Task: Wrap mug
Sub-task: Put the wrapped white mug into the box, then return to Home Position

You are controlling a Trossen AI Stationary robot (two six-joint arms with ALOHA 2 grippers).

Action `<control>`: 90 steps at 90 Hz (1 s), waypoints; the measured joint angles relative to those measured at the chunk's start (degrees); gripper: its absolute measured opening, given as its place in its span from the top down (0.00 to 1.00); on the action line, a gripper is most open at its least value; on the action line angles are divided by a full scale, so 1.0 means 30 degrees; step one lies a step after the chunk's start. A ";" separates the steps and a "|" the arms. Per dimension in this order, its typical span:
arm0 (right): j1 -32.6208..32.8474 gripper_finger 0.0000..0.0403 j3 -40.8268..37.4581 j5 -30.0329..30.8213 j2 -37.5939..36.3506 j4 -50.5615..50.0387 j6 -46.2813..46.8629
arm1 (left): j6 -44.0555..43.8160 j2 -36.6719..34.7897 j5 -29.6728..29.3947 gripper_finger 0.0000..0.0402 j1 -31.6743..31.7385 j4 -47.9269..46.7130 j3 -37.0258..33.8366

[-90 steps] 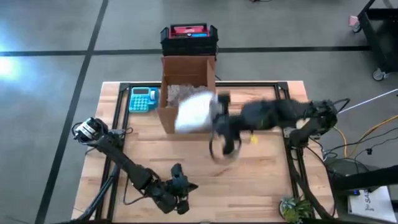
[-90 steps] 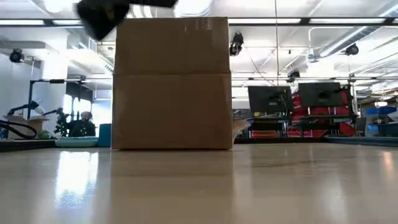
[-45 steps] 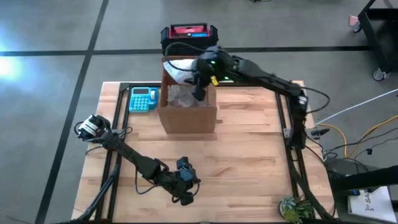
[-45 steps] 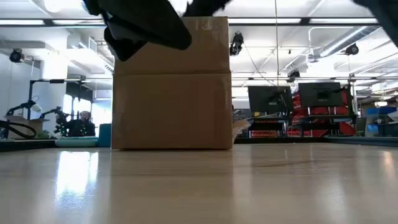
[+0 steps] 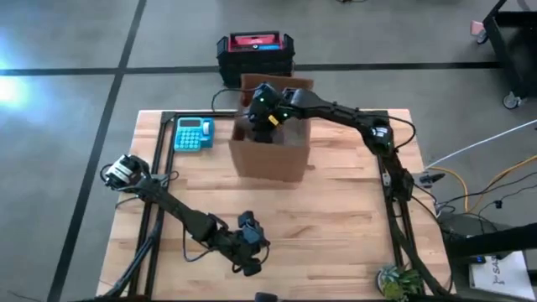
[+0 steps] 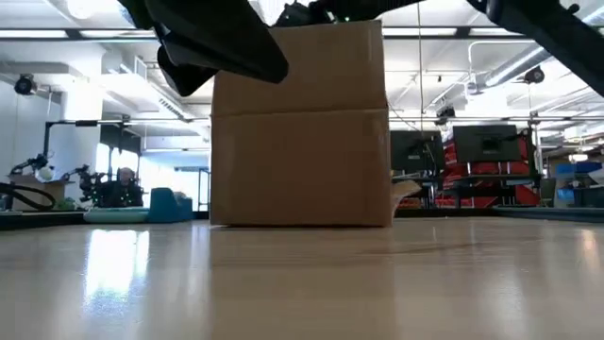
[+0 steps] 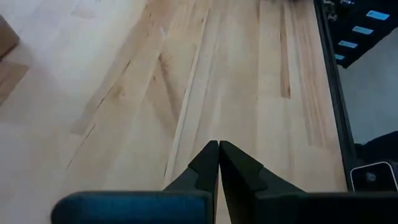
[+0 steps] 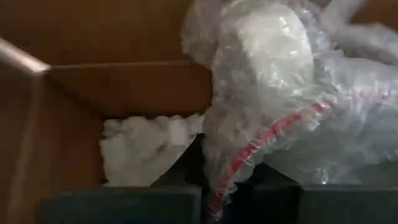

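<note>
The mug is a bundle of clear bubble wrap with a red stripe (image 8: 280,74). It hangs inside the open brown cardboard box (image 5: 270,159) (image 6: 300,142) at the table's far middle. White packing filler (image 8: 146,146) lies on the box floor. My right gripper (image 5: 263,117) (image 8: 227,180) reaches down into the box, shut on the bundle. My left gripper (image 5: 249,252) (image 7: 219,148) waits shut over bare wood near the table's front edge. My right gripper pinches the wrapped mug's bubble-wrap side, by the red stripe (image 8: 239,158), between its two fingers (image 8: 186,168). It comes from above, pointing down into the box. The bundle sits between the box walls above the filler; whether it rests on the filler, I cannot tell.
A blue calculator (image 5: 194,132) lies left of the box. A black and red crate (image 5: 255,46) stands beyond the table's far edge. A small plant (image 5: 398,281) is at the near right corner. The wood between the box and the left gripper is bare.
My right gripper has carried the wrapped bundle from mid-table up to the far side, then down into the box. The box has slid a little toward the table's right edge.
</note>
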 joint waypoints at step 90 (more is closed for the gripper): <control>0.1343 0.28 0.3681 0.0589 -0.5058 -0.6897 -0.0268 | -0.0055 -0.0098 0.1283 1.00 -0.0036 -0.0022 0.0007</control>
